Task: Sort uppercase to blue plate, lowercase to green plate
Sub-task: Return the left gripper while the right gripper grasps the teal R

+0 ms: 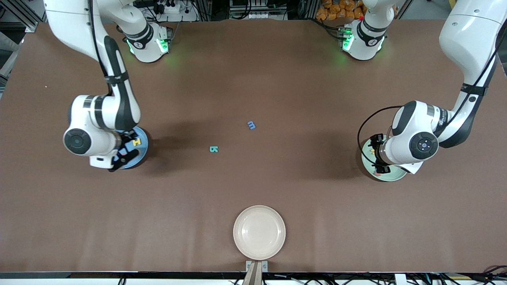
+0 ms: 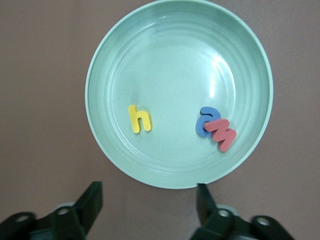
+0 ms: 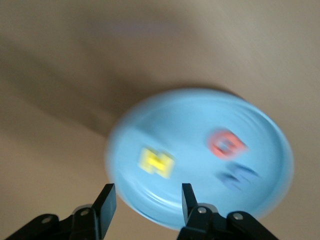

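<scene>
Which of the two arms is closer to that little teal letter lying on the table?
The right. Its gripper hangs over the blue plate, fairly close to the teal letter. The left gripper is over the green plate, much farther off.

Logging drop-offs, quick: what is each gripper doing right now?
Left gripper: open, empty, over the green plate.
Right gripper: open, empty, over the blue plate.

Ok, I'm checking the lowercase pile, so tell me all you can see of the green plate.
The green plate is round, shallow and pale mint, glossy with faint concentric rings. It sits flat on the brown table at the left arm's end, under the open left gripper, which touches nothing. In it lie a yellow letter apart, and a blue letter with a red letter overlapping it.
</scene>
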